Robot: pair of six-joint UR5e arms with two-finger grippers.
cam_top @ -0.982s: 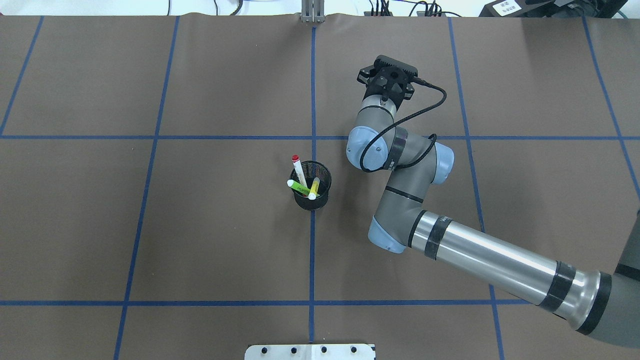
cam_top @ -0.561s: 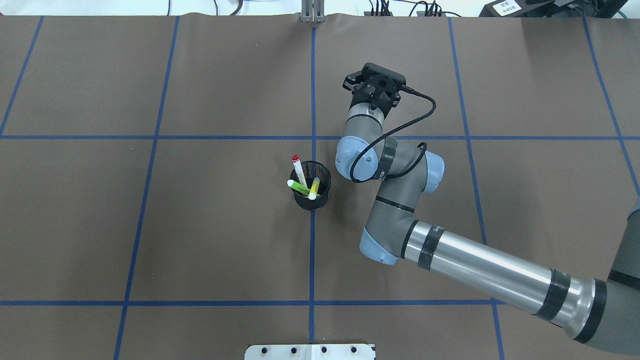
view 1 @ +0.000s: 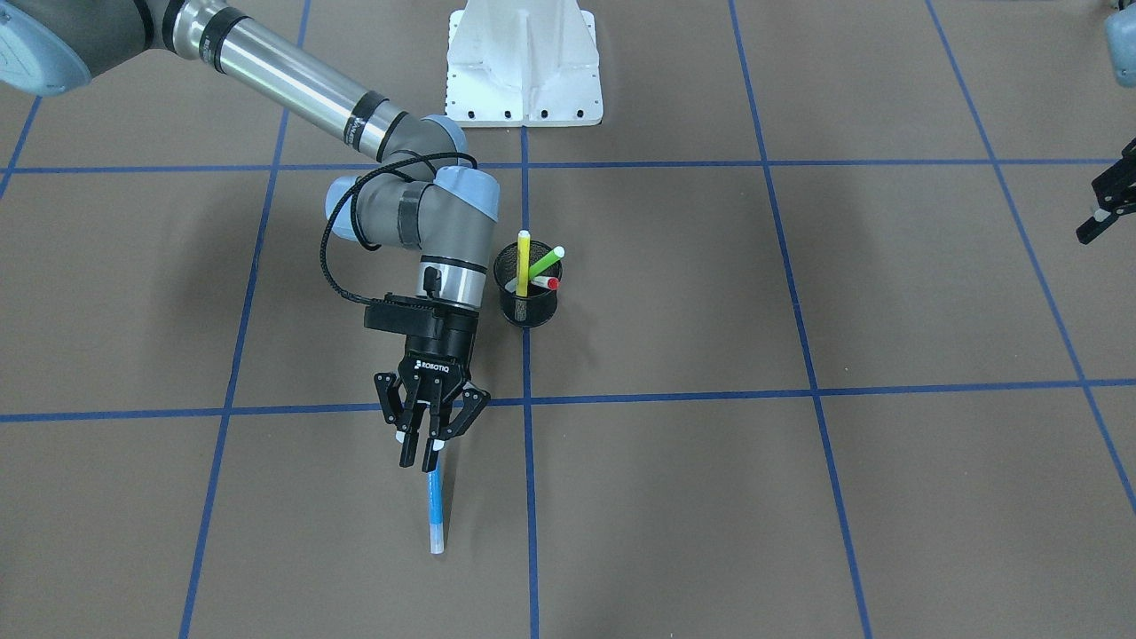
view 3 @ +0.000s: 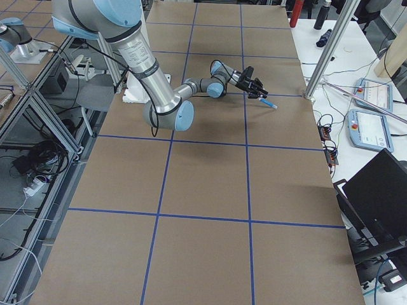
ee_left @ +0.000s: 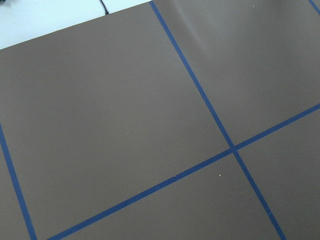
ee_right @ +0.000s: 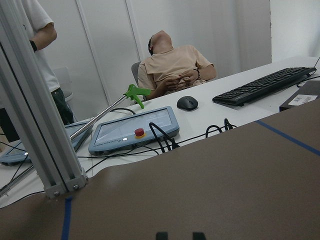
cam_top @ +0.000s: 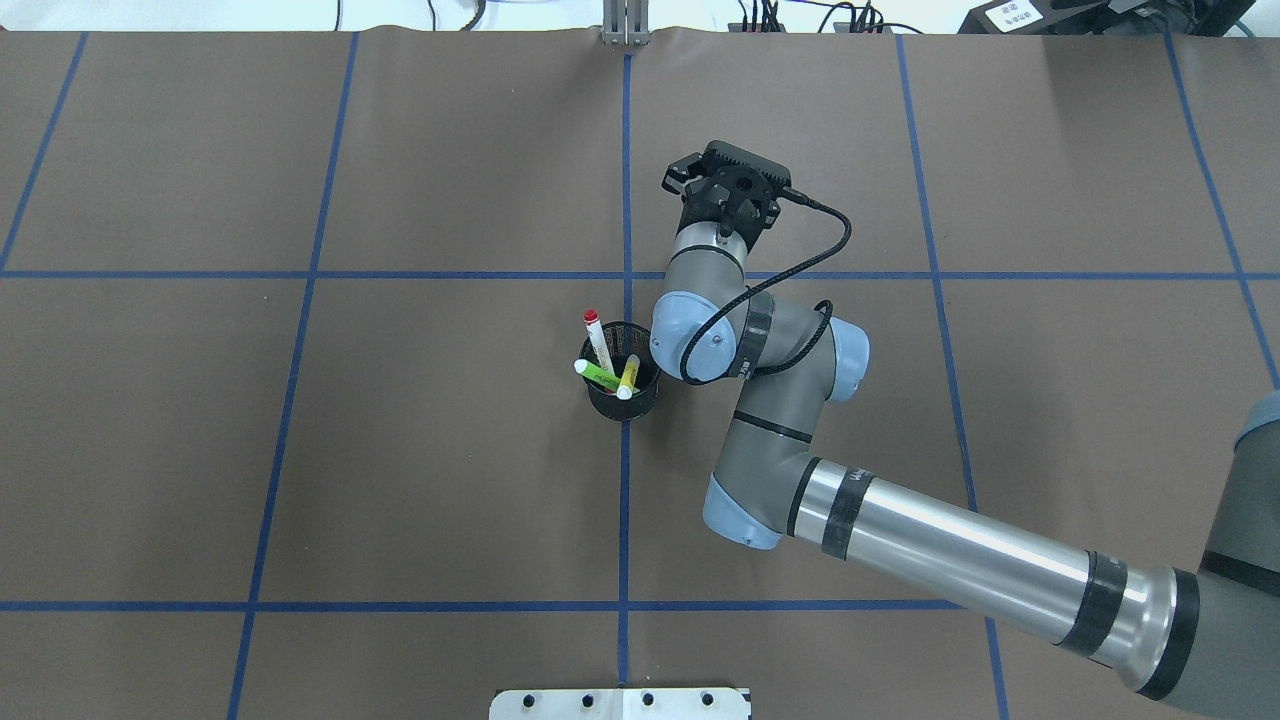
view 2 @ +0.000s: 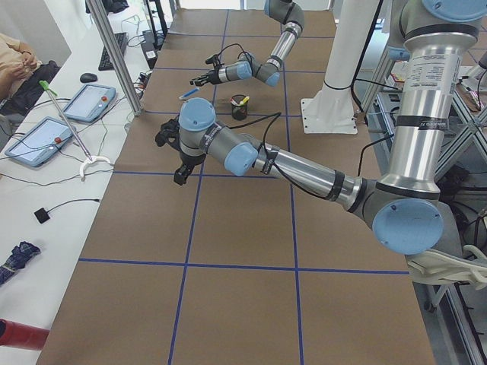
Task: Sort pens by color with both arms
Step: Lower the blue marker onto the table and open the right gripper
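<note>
My right gripper [view 1: 419, 454] points forward and slightly down and is shut on the upper end of the blue pen [view 1: 435, 510]. The pen hangs slanted below the fingers, in front of the black mesh cup [view 1: 527, 306]. From the right side the blue pen [view 3: 269, 103] sticks out past the far-reaching gripper [view 3: 257, 93]. The cup [cam_top: 622, 398] holds the yellow pen [cam_top: 628, 378], the light green pen [cam_top: 598, 375] and the red-ended white pen [cam_top: 598, 343]. Overhead, the right wrist [cam_top: 728, 188] hides the blue pen. My left gripper [view 1: 1103, 211] shows only at the view's edge, far from the cup; I cannot tell its state.
The white mounting base [view 1: 524, 67] stands at the robot's side of the table. Blue tape lines [cam_top: 625, 500] grid the brown surface. Beyond the far edge are a metal post [ee_right: 40, 125], control tablets [ee_right: 132, 130], a keyboard [ee_right: 265, 86] and people.
The right arm's wrist and gripper have swung leftward toward the table's centre line. The cup and its three pens have not moved.
</note>
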